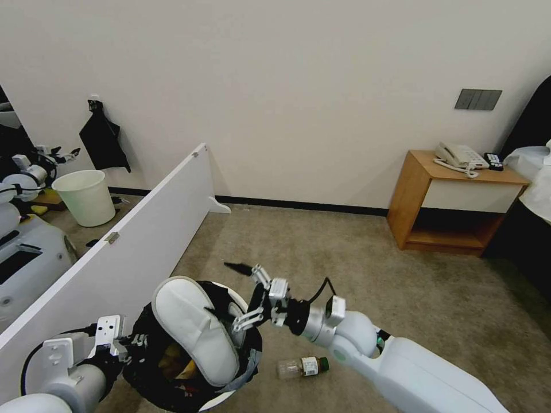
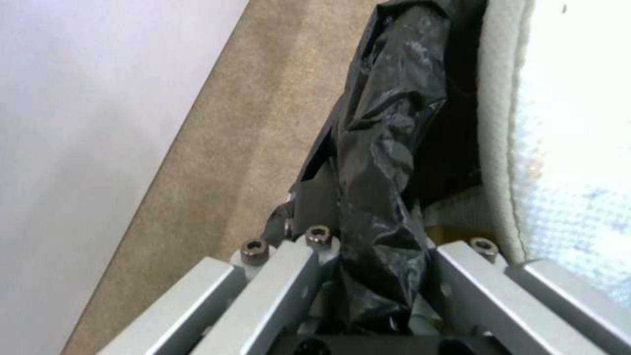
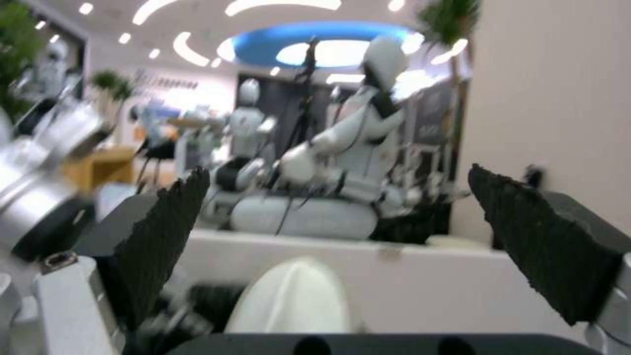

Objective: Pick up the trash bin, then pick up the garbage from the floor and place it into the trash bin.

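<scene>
The trash bin [image 1: 150, 367], white with a black liner, hangs low at the left, its rim [image 2: 378, 162] pinched in my left gripper [image 1: 123, 342], whose fingers [image 2: 289, 276] are shut on the bag. A white slipper [image 1: 195, 330] sticks up out of the bin, toe uppermost; it also appears as a white slipper [image 2: 565, 148] beside the liner. My right gripper [image 1: 227, 289] hovers just beside the slipper's upper edge, open, with nothing between its black pads [image 3: 164, 236]. A clear green-capped bottle [image 1: 302, 366] lies on the carpet [image 1: 344, 258] under my right forearm.
A long white partition board [image 1: 132, 241] runs along the left. Behind it stand an unlined pale bin [image 1: 87, 197] and another robot [image 1: 23, 252]. A wooden nightstand [image 1: 453, 201] with a telephone [image 1: 459, 155] stands at the right wall. Open carpet lies ahead.
</scene>
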Robot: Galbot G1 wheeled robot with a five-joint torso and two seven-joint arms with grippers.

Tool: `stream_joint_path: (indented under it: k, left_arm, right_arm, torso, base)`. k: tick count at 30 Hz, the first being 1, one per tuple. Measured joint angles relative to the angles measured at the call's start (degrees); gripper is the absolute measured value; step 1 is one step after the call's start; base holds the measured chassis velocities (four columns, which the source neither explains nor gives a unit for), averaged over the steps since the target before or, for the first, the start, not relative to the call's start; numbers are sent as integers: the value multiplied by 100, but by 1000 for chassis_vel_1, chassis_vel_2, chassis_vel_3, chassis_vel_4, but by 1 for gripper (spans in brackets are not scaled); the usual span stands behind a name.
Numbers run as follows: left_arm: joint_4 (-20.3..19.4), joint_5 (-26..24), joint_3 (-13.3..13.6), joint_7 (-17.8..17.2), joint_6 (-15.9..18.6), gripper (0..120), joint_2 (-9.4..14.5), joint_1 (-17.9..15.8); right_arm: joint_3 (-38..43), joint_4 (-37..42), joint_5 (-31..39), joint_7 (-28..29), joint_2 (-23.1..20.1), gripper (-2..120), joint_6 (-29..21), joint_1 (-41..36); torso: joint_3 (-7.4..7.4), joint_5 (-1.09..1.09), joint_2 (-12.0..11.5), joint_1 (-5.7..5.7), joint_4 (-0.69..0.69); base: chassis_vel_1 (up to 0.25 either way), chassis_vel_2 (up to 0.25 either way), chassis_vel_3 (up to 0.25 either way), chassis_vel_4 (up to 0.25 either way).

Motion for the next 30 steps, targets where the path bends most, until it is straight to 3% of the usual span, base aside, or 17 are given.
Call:
stream_joint_path:
  k: [5,12,20,25,28,30]
  left_arm:
    - [2,-13,-37,10,0,2,-17,17]
    - [13,9,-130,38,0,2,-169,52]
    - [2,76,-209,55,1,2,-300,101]
    - [-10,188,-275,72,1,2,-425,136]
    - [-10,232,-304,81,0,2,-481,144]
    - [-12,302,-392,106,0,2,-628,197]
  right_arm:
    - [670,153,337,165,-79,100,-138,-196]
    - [1407,370,59,1601,-209,100,-440,-765]
    - [2087,379,25,1948,-230,100,-919,-1371]
    - [2580,442,-459,2917,-255,100,-1268,-1987]
    - [2748,454,-697,3142,-236,100,-1305,-2198]
    - [3283,468,-1260,3447,-89,100,-1307,-2861]
  torso:
    - [0,0,0,0,-1]
    - [0,0,0,0,0]
    - [0,0,0,0,1]
    - [0,0,0,0,0]
    - [0,-1,0,0,1]
    - [0,0,0,0,0]
  base:
    - [0,0,0,0]
    - [0,0,0,0]
    - [0,0,0,0]
    - [0,0,0,0]
    - [0,0,0,0]
    - [0,0,0,0]
